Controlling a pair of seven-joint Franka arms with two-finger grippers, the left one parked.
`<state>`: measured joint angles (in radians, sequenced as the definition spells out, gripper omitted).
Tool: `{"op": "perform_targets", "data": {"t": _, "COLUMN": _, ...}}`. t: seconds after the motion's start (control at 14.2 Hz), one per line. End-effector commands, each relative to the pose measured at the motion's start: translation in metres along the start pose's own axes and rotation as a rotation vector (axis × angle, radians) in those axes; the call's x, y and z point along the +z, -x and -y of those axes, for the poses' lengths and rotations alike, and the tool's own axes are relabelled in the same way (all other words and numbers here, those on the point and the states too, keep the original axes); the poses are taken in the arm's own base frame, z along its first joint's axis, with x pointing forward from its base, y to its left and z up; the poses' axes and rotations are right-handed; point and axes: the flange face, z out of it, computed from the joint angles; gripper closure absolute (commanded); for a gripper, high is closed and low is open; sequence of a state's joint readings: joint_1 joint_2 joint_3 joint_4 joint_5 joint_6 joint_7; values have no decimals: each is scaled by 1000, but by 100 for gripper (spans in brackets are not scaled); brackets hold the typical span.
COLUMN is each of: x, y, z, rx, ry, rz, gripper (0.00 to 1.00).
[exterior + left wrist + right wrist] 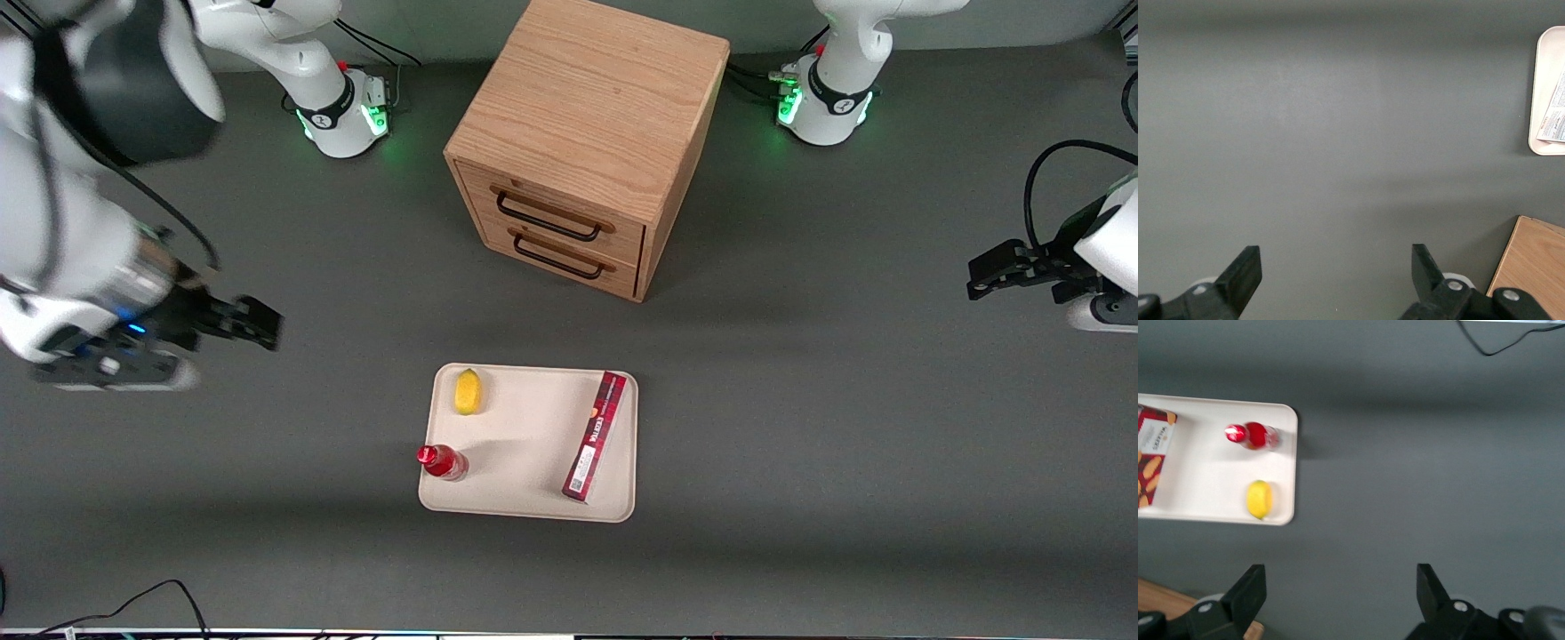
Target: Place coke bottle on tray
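Coke bottle [442, 461] upright on the tray [533, 444] — pincer [253, 322] well apart, jaws wide and holding nothing.

The bottle stands inside the tray's rim, in the corner nearest the front camera on the working arm's side. A lemon [468, 391] lies in the neighbouring corner, farther from the camera, and a long red box [595, 436] rests on its long narrow side along the edge toward the parked arm. The pincer hangs above bare grey worktop [845, 427] toward the working arm's end. A wooden drawer cabinet [582, 142] sits farther from the camera than the tray — both drawers closed.
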<state>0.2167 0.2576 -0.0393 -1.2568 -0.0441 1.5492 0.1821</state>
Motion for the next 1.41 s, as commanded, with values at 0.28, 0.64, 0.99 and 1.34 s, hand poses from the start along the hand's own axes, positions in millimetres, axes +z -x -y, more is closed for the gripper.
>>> {"op": "perform_targets", "data": {"t": 0.28, "x": -47, "y": 80, "z": -129, "rx": 37, "ry": -101, "rz": -56, "gripper": 0}}
{"op": "perform_targets", "data": {"t": 0.64, "x": -65, "y": 89, "z": -156, "rx": 40, "ry": -93, "rz": -85, "gripper": 0}}
{"op": "perform_targets", "data": {"t": 0.99, "x": -60, "y": 84, "z": -145, "rx": 100, "ry": -93, "rz": -70, "gripper": 0}}
{"op": "perform_targets", "data": {"t": 1.34, "x": -52, "y": 76, "z": -144, "rx": 97, "ry": -92, "rz": -65, "gripper": 0}}
